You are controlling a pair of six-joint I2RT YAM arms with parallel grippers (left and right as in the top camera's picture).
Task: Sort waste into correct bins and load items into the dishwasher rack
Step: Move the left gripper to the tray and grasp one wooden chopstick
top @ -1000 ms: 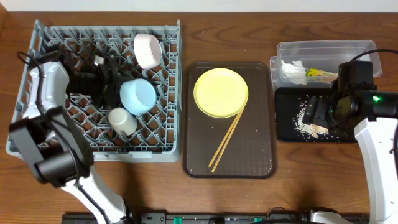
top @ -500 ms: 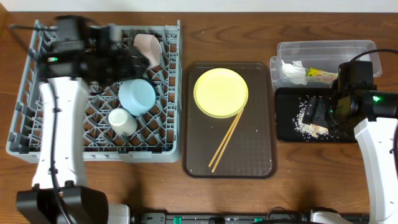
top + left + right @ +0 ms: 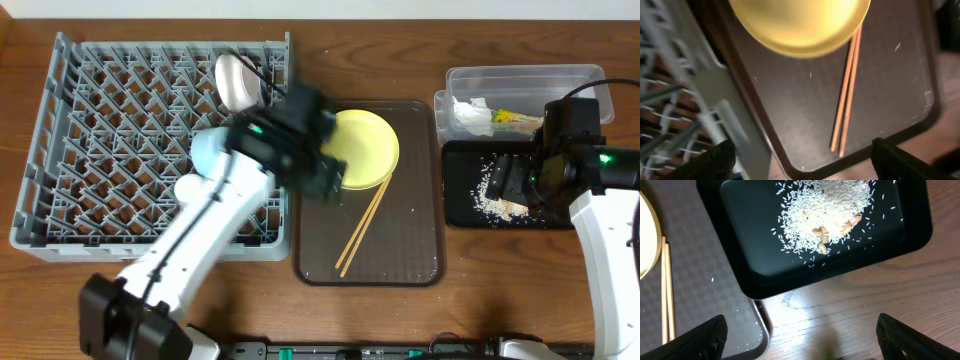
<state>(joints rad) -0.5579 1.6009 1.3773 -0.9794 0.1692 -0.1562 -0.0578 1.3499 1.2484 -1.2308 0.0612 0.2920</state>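
The yellow plate (image 3: 368, 140) and wooden chopsticks (image 3: 362, 228) lie on the brown serving tray (image 3: 410, 250). My left gripper (image 3: 318, 165) is open and empty, above the tray's left side by the plate (image 3: 800, 25) and chopsticks (image 3: 847, 95). The grey rack (image 3: 100, 130) holds the white bowl (image 3: 236, 80), light-blue bowl (image 3: 205, 150) and white cup (image 3: 190, 190). The clear tub (image 3: 520, 80) holds the napkin (image 3: 472, 115) and wrapper (image 3: 515, 118). Rice (image 3: 825, 215) lies in the black tray (image 3: 790, 282). My right gripper (image 3: 807, 342) is open and empty over the table at that tray's near edge.
The rack's right wall (image 3: 725, 125) stands close beside the serving tray's left rim (image 3: 775, 150). The right arm (image 3: 590, 200) covers part of the black tray (image 3: 460, 205). Scattered grains dot the serving tray's corner (image 3: 705, 310).
My left arm swung from the rack's back left, across the rack, to above the serving tray's left side. The right arm and all objects stayed still.
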